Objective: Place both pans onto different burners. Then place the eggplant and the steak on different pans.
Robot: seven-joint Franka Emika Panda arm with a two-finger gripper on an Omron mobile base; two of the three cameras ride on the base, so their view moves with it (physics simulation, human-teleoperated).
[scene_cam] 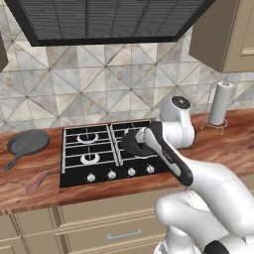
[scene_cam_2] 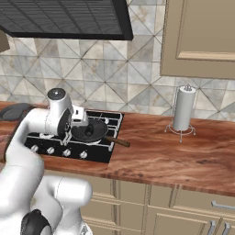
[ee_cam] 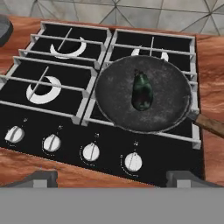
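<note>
A: Where are the pans?
B: The dark pan (ee_cam: pixel 143 93) sits on the right front burner (ee_cam: pixel 144 109), eggplant (ee_cam: pixel 141 91) inside. The grey pan (scene_cam: pixel 27 142) and steak (scene_cam: pixel 35 182) lie on the worktop (scene_cam: pixel 30 168), left of the cooktop (scene_cam: pixel 106 149).
A: The jaws?
B: The gripper (ee_cam: pixel 111 178) hovers open and empty above the knobs (ee_cam: pixel 91 152). The left burners (ee_cam: pixel 43 89) are bare.

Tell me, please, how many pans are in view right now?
2. The darker pan sits on the cooktop's front right burner, holding the eggplant. The grey pan lies on the wooden counter, left of the cooktop.
</note>
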